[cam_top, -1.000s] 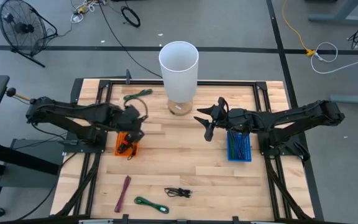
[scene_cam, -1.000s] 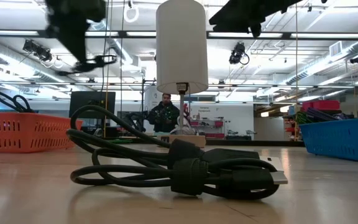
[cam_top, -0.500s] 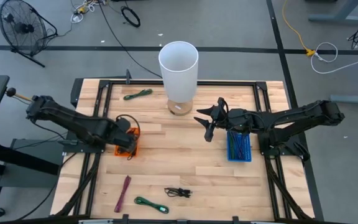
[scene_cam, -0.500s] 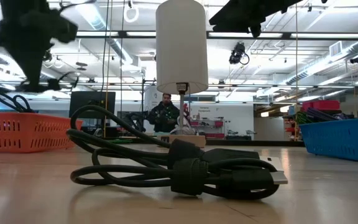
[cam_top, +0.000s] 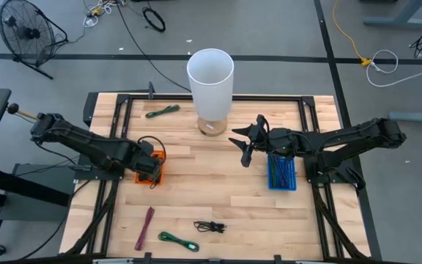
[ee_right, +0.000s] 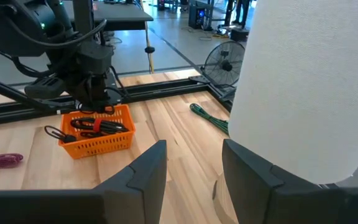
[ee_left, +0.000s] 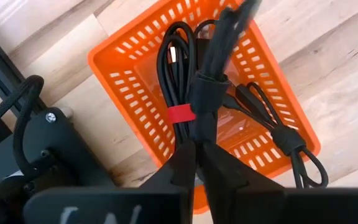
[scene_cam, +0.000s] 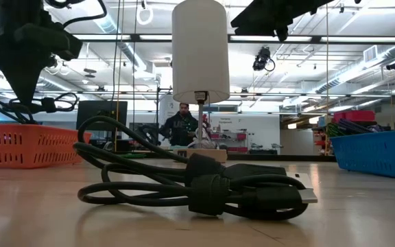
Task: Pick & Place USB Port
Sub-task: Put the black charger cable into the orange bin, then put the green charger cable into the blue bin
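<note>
Since a second ago the left arm has swung down from beside the orange basket [cam_top: 151, 170] and now hangs right over it, carrying its black USB cable [ee_left: 191, 93] along. The left gripper [cam_top: 149, 166] sits directly above the basket; in the left wrist view its fingers [ee_left: 185, 168] pinch the bundled cable at a very narrow gap, and the bundle, bound by a black tie, hangs down into the basket, where another black cable loop trails over the basket's rim.

Right of the basket, near the table's [cam_top: 196, 191] far edge, stands the white lamp [cam_top: 211, 81]. A green cable [cam_top: 163, 111] lies beyond the basket, towards the lamp. Nearer the front edge than the basket lie a purple strap [cam_top: 146, 227], a second green cable [cam_top: 177, 240] and a small black cable [cam_top: 210, 226].

Farther right of the basket, past the lamp, the right gripper [cam_top: 243, 145] hovers in the air, jaws parted and empty, with the blue basket [cam_top: 280, 171] just beyond it.
</note>
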Action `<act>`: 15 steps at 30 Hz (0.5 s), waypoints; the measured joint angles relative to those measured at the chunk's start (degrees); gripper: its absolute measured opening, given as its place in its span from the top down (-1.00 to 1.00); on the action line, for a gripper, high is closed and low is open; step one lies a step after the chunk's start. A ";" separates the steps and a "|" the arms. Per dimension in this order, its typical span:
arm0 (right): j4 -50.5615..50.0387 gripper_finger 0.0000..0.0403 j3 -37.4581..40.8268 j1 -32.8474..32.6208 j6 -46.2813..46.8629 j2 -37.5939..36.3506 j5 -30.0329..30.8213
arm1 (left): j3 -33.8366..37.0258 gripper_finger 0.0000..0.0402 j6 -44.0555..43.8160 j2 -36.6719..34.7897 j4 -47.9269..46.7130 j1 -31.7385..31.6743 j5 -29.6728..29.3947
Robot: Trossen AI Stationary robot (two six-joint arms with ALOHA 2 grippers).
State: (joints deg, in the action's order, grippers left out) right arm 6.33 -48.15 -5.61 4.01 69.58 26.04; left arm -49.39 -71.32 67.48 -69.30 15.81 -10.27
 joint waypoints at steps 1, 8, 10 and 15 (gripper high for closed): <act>0.02 0.23 0.01 0.00 0.00 0.00 0.00 | 0.00 0.81 0.01 0.00 -0.01 0.00 -0.05; -0.02 0.23 0.01 0.00 0.00 0.00 0.02 | 0.00 0.69 0.03 0.00 -0.02 0.00 -0.16; -0.02 0.23 0.01 0.00 0.00 0.00 0.02 | 0.00 0.67 0.97 0.00 -0.04 0.00 -0.63; 0.00 0.23 0.01 0.00 -0.02 0.00 0.05 | 0.00 0.65 12.11 0.00 -0.69 -0.74 -11.19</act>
State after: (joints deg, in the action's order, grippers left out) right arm 6.33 -48.14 -5.61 3.99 69.58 26.09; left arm -49.39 -59.21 67.48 -69.99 15.08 -21.47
